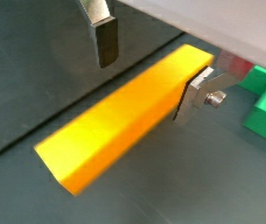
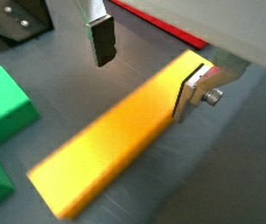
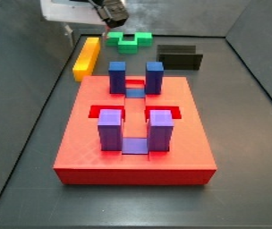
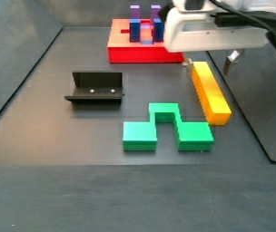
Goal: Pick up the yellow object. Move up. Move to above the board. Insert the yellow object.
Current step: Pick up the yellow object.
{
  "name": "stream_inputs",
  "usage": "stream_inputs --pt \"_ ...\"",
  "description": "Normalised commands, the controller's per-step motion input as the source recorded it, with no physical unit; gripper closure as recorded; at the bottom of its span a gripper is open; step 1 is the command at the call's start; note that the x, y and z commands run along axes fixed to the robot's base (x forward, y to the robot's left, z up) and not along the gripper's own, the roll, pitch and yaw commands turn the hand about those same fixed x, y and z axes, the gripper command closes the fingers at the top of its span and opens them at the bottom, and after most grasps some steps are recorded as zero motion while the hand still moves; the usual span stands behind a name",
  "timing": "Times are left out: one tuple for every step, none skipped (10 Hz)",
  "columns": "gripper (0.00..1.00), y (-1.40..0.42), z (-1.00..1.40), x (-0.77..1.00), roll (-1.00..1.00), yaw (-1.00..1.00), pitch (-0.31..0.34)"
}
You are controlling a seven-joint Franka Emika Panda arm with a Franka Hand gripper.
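Gripper (image 1: 150, 63) fingers stand wide apart, one on each side of the yellow object (image 1: 118, 122), near one end of it. In both wrist views one silver finger (image 1: 199, 93) sits close against the bar's side and the other finger hangs a little away on the far side. I cannot tell if either pad is touching yet. Nothing is held.

So the job has hardly begun. The yellow bar is not picked up. It lies flat on the dark floor. Left to do: squeeze it, lift it, carry it over the board and push it in.

Going from near to far in a side view: the green block (image 4: 165, 128) sits low in the middle of the frame, the black fixture (image 4: 94, 88) is to its left, and the yellow object (image 4: 207, 89) runs up the right side. The gripper (image 4: 232, 56) comes down over the bar's far end at the upper right. The board (image 4: 145, 42), with its blue and purple posts, is farthest, at the top middle.

The arm reaches in from the top right of that frame, and the gripper points straight down over the bar.
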Motion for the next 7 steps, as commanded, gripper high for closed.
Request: stream_inputs --pt "0.00 0.00 -0.11 -0.21 -0.05 0.00 -0.051" --pt "0.00 0.00 -0.09 0.00 -0.07 -0.01 -0.019" --pt "0.00 0.00 -0.17 0.23 -0.07 -0.07 0.000" --pt "0.00 0.00 -0.25 0.09 -0.06 -0.09 0.000" --pt "0.00 0.02 -0.27 0.00 -0.05 -0.08 0.000" --pt "0.00 0.03 -0.29 0.00 -0.07 -0.08 0.000" --pt "0.00 0.10 -0.26 0.00 -0.12 -0.11 0.000"
